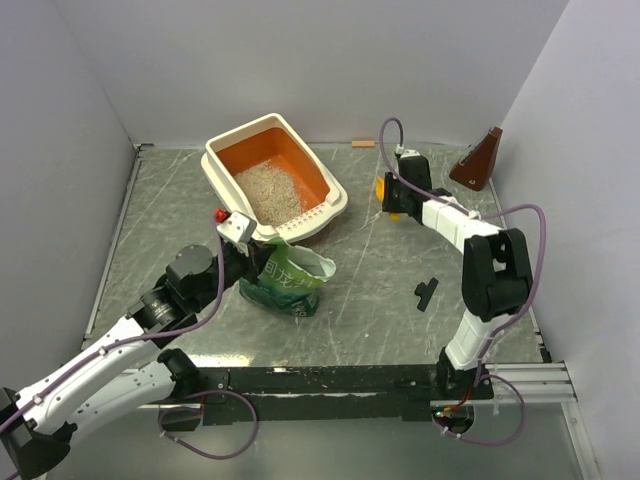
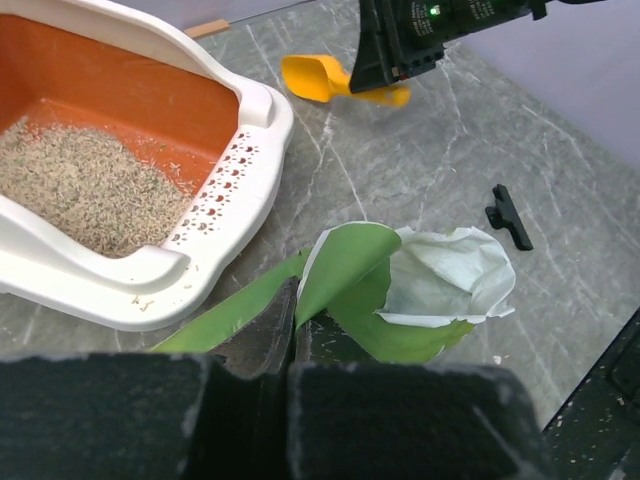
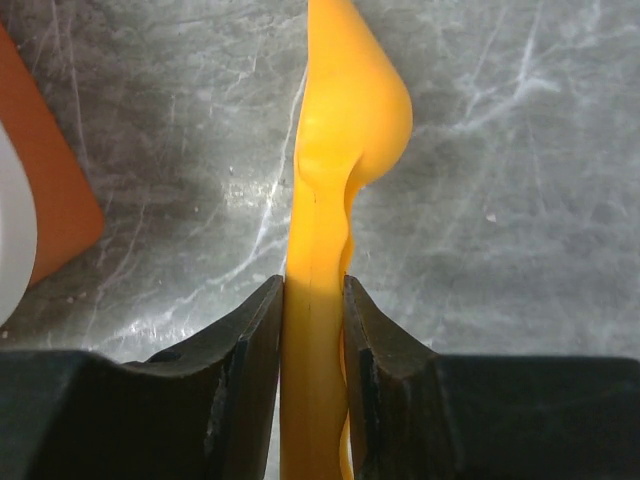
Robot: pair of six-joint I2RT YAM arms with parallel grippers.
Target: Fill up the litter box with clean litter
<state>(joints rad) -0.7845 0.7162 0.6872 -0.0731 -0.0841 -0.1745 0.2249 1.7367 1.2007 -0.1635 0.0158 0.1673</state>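
We are noting the right gripper (image 3: 313, 300) clenching the handle of the yellow scoop (image 3: 345, 110), upper right of the top view. The left gripper (image 2: 292, 335) is pinching the green bag (image 2: 350, 270) at mid-frame. The litter box (image 1: 335, 190) is sitting upper centre on the desk (image 1: 390, 290), with clean litter (image 1: 268, 190) lying inside it.

- This is a robot test booth, not a home: plain pale walls (image 1: 330, 60) stand close behind the litter box (image 1: 222, 160) and on both sides of it.
- The litter box sits on a grey marbled table top (image 1: 380, 290).
- Nearer the camera than the litter box, my left arm (image 1: 110, 365) and right arm (image 1: 490, 280) are fixed to a black rail (image 1: 330, 381).
- Purple cables (image 1: 384, 130) loop loose to the right of the litter box.
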